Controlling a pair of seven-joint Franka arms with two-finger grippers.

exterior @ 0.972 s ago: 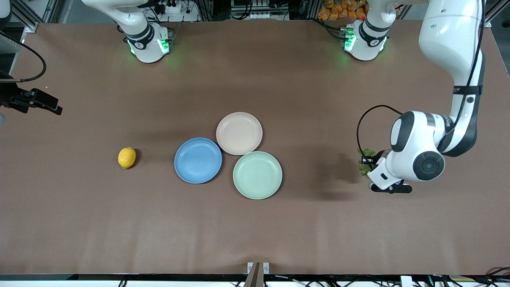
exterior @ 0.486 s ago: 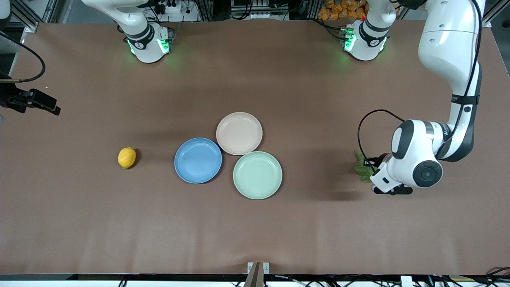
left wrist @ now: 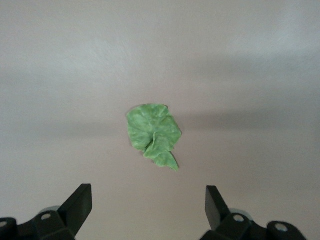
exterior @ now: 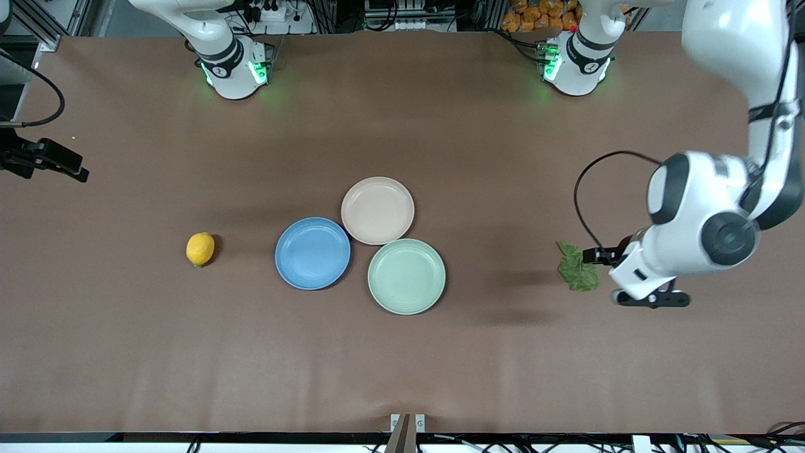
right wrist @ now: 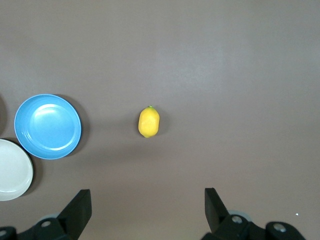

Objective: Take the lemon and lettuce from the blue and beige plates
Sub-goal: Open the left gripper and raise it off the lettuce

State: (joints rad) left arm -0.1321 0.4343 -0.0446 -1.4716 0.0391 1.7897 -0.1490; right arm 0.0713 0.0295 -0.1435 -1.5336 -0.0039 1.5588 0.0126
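Note:
The yellow lemon [exterior: 200, 249] lies on the bare table beside the blue plate [exterior: 312, 253], toward the right arm's end. It also shows in the right wrist view [right wrist: 149, 121]. The green lettuce leaf [exterior: 578, 269] lies on the bare table toward the left arm's end and shows in the left wrist view [left wrist: 153, 135]. The blue plate and the beige plate [exterior: 377, 210] hold nothing. My left gripper [left wrist: 147, 200] is open and empty, up above the table just beside the lettuce. My right gripper [right wrist: 147, 200] is open and empty, high over the right arm's end of the table [exterior: 47, 160].
A pale green plate [exterior: 406, 276] holding nothing sits beside the blue and beige plates, nearest the front camera. The blue plate also shows in the right wrist view [right wrist: 48, 126], with the edge of the beige plate [right wrist: 12, 170].
My left gripper has risen and drawn away from the lettuce toward the left arm's end. The leaf now lies fully in view on the table. The right gripper drifted slightly outward.

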